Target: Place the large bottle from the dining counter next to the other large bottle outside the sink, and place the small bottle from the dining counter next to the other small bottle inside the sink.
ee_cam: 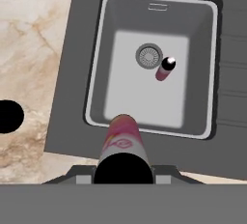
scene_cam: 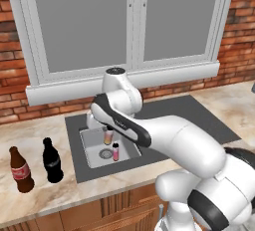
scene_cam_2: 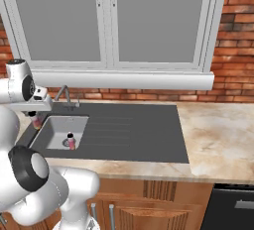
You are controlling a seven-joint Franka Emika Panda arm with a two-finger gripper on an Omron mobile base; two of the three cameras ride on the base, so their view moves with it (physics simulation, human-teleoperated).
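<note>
Tool (ee_cam: 123, 172) gripping pink bottle (ee_cam: 122, 138) above sink (ee_cam: 96, 73)

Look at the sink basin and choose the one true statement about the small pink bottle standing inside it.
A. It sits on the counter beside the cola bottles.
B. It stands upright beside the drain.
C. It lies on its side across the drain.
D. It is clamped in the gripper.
B: the small pink bottle stands upright on the floor of the sink, right next to the drain, apart from the gripper, which holds another bottle.
</note>
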